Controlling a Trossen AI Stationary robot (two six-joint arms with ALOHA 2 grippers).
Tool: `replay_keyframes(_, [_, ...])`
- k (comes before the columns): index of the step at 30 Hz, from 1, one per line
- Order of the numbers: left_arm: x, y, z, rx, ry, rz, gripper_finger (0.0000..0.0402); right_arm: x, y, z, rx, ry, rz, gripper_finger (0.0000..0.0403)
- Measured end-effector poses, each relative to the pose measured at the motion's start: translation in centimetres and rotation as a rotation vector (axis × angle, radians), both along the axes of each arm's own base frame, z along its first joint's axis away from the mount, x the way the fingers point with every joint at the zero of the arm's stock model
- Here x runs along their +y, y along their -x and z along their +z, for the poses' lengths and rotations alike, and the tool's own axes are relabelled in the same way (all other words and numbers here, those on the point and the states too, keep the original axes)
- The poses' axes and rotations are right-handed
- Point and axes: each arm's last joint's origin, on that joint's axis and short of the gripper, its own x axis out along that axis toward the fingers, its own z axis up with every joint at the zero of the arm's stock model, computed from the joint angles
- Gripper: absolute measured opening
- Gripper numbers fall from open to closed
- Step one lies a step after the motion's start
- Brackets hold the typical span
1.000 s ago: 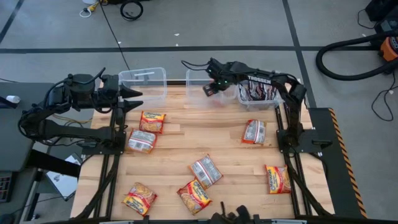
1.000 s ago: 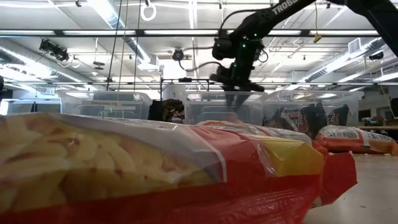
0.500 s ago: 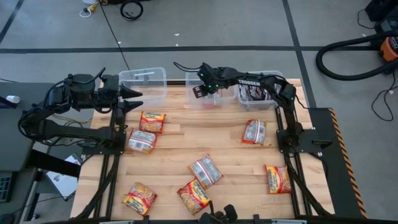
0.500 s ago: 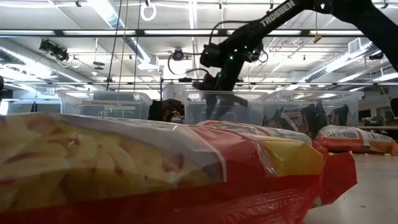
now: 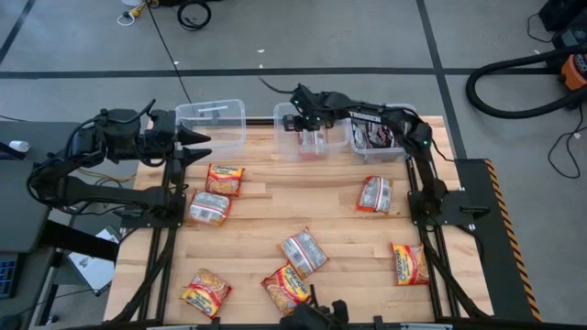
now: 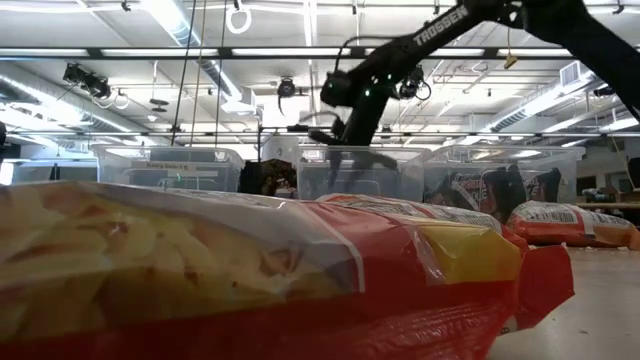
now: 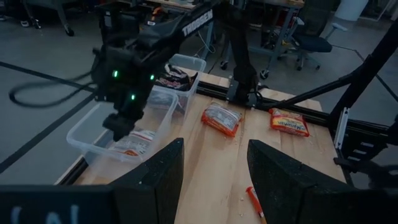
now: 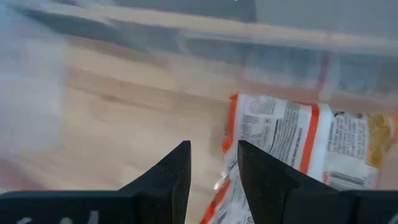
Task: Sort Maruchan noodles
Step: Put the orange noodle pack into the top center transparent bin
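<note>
Hovering right claw (image 8: 211, 163) (fingers parted), noodle packet (image 8: 298, 146) just beneath

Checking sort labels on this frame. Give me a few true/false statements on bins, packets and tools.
1. The right tool is over the middle bin. True.
2. The middle bin holds no packet. False: a red-and-silver packet lies in it, below the open tool.
3. The left tool grips a packet. False: it is open, holds nothing, and waits at the table's left edge.
4. The right bin already holds dark packets. True.
5. The left bin is full of packets. False: no packet shows in it.
</note>
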Motion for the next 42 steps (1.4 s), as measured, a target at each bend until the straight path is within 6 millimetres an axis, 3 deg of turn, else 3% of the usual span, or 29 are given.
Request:
replay_keyframes(5, [-0.1, 0.1, -0.1, 0.005, 0.004, -0.012, 0.018, 0.3, -0.3, -2.8, 0.095, -0.067, 0.04, 0.014])
replay_keyframes(15, [-0.1, 0.2, -0.4, 0.041, 0.007, -0.029, 0.018, 1.3, 0.1, -3.7, 0.239, -0.064, 0.12, 0.0173])
replay_keyframes(21, [-0.1, 0.2, -0.4, 0.053, -0.016, -0.037, 0.018, 2.8, -0.1, -3.4, 0.365, 0.052, 0.179, 0.0194])
replay_keyframes(26, [-0.1, 0.2, -0.4, 0.055, -0.023, -0.039, 0.018, 2.8, -0.6, -5.2, 0.392, 0.028, 0.171, 0.0187])
replay_keyframes(32, [-0.1, 0.2, -0.4, 0.054, -0.025, -0.039, 0.018, 2.6, -1.1, -6.4, 0.368, 0.002, 0.113, 0.0137])
replay_keyframes(38, [-0.1, 0.2, -0.4, 0.055, -0.028, -0.038, 0.018, 1.9, -1.0, -6.0, 0.313, 0.008, 0.096, 0.0015])
replay_keyframes(42, [-0.2, 0.4, -0.4, 0.047, -0.029, -0.038, 0.018, 1.4, -0.7, -4.5, 0.232, -0.007, 0.096, 0.0009])
